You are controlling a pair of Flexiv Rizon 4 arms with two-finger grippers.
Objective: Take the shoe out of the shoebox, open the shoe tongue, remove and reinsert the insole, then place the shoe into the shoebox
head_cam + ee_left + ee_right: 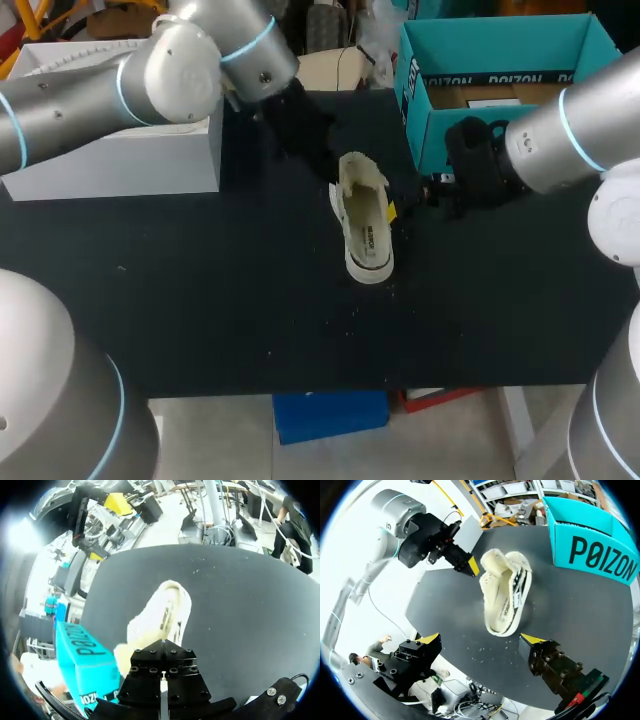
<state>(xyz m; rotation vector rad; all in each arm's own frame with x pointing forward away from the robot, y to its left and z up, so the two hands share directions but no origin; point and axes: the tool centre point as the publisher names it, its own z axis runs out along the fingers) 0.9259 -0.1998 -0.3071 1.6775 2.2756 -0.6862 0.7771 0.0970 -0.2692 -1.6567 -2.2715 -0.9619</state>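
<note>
The shoe (365, 220) lies on the black counter (200, 290), out of the box, sole down and opening up. Its long axis runs from the far side toward my near edge. The end showing the printed insole points at the near edge, and the pulled-open, fuzzy end points away.

My right gripper (481, 639) is spread wide and holds nothing. The shoe's near end sits just ahead of it, and one yellow tip is close beside the shoe's right flank. My left gripper (471, 568) hangs just beside the far end of the shoe; it is closed.

The teal shoebox (500, 40) stands open at the far right, close beside the shoe, with only brown cardboard (490, 95) showing inside.
</note>
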